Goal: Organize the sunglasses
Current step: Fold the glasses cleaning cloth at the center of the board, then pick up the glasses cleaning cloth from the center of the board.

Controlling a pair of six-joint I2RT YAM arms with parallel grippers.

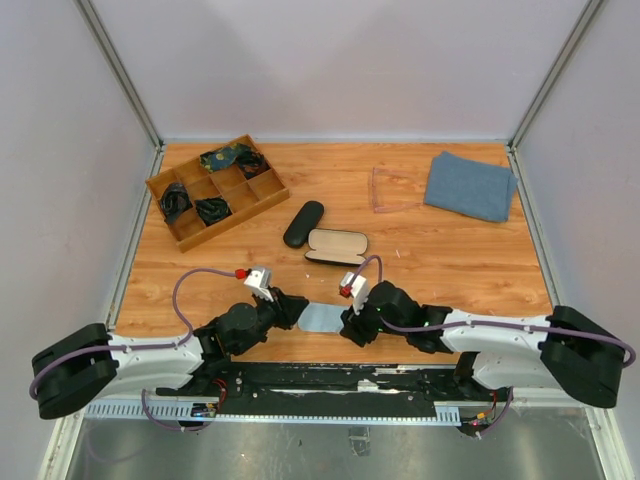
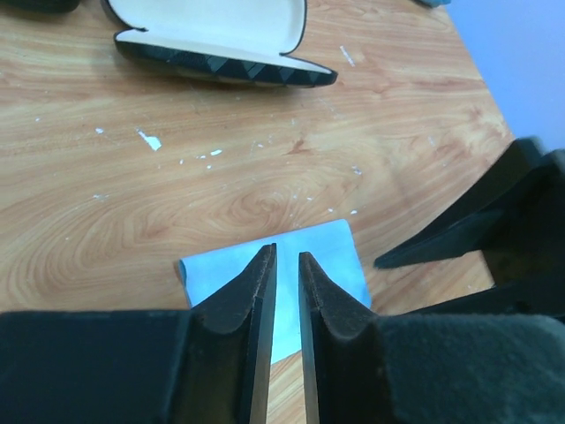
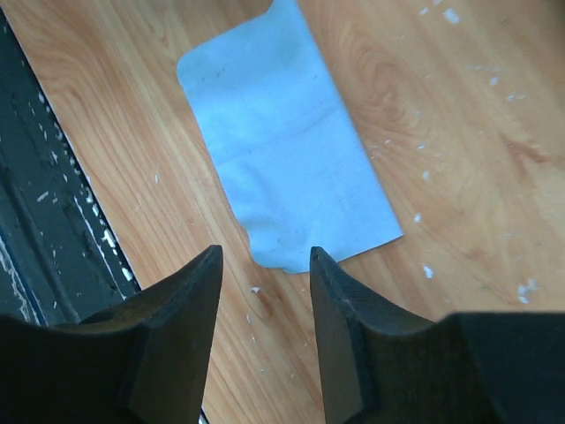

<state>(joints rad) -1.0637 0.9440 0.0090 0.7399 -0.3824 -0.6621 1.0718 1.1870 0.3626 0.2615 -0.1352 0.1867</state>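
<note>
Sunglasses (image 1: 392,190): the only pair I could make out for sure was the pale pinkish one. It sat back past the open case (image 1: 335,246) and off to its right, just beside a grey-blue towel (image 1: 470,185), and nothing was touching it. The black pair I couldn't pin down. There was dark stuff in the tray (image 1: 266,163), well left of the open case and further back, but it was too small to call. A closed case (image 1: 303,223) lay just left of the open one, nearly touching it.

All the action was on the near side of the open case, where a light blue cloth (image 1: 320,317) lay flat with an arm at either end. The left gripper (image 2: 284,254) had its fingers almost together over the cloth's left edge, with just a sliver between them, and I couldn't tell if it was actually pinching the fabric. The right gripper (image 3: 265,256) had its fingers spread and empty, with the cloth's edge just ahead of the tips. My guess is the arms were sorting the cloth out first so it could go into the open case with the glasses, so the job looked early on.
</note>
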